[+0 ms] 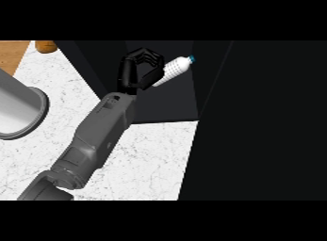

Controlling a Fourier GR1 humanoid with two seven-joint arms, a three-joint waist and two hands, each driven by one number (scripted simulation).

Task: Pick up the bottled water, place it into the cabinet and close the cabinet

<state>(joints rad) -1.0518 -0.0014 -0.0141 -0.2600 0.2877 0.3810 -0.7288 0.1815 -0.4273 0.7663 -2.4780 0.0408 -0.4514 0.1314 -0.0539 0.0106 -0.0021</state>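
The bottled water [177, 68] is white and ribbed with a blue cap. It lies tilted, cap toward the upper right, inside the dark cabinet opening [167, 101]. My left hand [139, 68] is curled round the bottle's lower end, with the fingers wrapped over it. Its grey forearm [100, 134] comes up from the lower left across the counter. The bottle's base is hidden by the hand. The cabinet door [263, 122] is a wide black panel filling the right side. The right hand shows nowhere.
White marbled counter [148, 162] lies under the forearm. A large grey cylinder [9, 101] lies at the left edge. A wooden board [2, 52] and a brown object [46, 45] sit at the top left.
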